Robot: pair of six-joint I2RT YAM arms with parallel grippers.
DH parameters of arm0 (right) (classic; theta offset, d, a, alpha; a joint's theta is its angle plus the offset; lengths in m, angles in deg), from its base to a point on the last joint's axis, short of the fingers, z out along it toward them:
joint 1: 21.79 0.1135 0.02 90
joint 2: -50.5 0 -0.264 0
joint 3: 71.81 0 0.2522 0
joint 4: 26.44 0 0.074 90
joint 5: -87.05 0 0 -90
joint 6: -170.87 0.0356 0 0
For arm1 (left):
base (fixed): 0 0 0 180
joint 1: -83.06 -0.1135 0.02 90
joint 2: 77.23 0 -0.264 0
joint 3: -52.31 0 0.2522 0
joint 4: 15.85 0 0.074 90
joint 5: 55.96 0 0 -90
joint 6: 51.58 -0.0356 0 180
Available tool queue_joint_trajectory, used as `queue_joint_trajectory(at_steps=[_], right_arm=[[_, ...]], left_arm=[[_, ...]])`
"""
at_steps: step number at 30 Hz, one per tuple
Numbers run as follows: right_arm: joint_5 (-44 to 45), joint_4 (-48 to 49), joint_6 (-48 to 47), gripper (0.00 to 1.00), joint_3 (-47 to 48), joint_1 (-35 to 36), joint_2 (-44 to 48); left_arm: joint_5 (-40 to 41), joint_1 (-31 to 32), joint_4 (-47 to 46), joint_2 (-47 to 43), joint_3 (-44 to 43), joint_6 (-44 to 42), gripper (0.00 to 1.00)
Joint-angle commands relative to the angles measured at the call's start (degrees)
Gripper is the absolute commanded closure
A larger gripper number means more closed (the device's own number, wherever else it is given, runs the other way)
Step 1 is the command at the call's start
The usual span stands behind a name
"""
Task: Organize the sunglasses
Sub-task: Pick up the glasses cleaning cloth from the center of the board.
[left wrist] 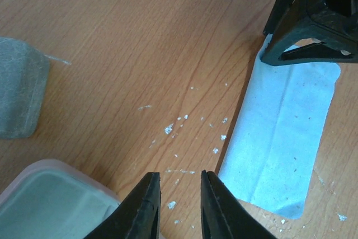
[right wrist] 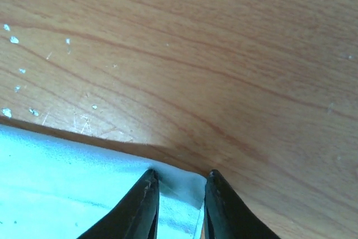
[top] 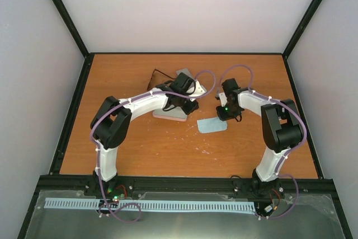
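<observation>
The surface (top: 168, 149) is orange-brown wood grain flecked with small white specks. The cloth (left wrist: 285, 144) is plain light blue with a few faint dark dots. At the left edge of the left wrist view is a mottled grey case (left wrist: 19, 93). At lower left is a pink case (left wrist: 84, 177) with a pale grey-green inside. The left end effector (left wrist: 178, 205) and the right end effector (right wrist: 180, 205) are black.

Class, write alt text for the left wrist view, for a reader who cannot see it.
A light-blue cloth lies flat on the wooden table at right, with the right gripper at its upper corner. The left gripper stands open and empty at the bottom edge, with an open pink case lower left and a grey case at left.
</observation>
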Motion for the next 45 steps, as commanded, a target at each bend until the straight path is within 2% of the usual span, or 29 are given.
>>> queue_joint_trajectory(at_steps=[1,3,6,11,15,19,31,36,45], right_arm=[[-3.12,-1.84,-0.08,0.8,-0.78,0.69,-4.34],[-3.22,-2.04,-0.09,0.87,-0.64,0.69,-4.63],[-3.29,-2.35,-0.06,0.96,-0.43,0.65,-4.69],[-2.95,-2.61,0.33,0.97,-0.33,0.66,-4.86],[-3.0,-2.69,0.65,0.97,-0.27,0.68,-4.85],[-2.94,-2.75,0.98,0.97,-0.16,0.69,-4.72],[-3.07,-2.4,2.01,0.97,-0.68,0.64,-4.0],[-2.93,-2.49,1.89,0.97,-0.63,0.66,-3.82],[-3.23,-2.31,2.4,0.97,-1.07,0.69,-3.38]], left_arm=[[-3.13,0.05,2.02,2.6,-3.88,-0.43,0.74],[-4.17,0.09,2.37,3.27,-4.12,-0.15,0.68],[-5.39,0.12,3.22,3.89,-4.06,-0.1,0.65],[-6.91,0.53,4.89,4.56,-2.89,-0.53,0.55],[-8.17,1.18,5.57,4.47,-1.88,-0.79,0.51],[-7.03,2.43,5.37,4.86,-1.08,-1.2,0.52],[-1.38,3.2,3.71,6.81,1.07,-1.56,0.67],[0.25,3.18,3.0,8.0,0.59,-1.69,0.69],[-1.57,4.62,2.41,8.64,0.51,-0.19,0.7]])
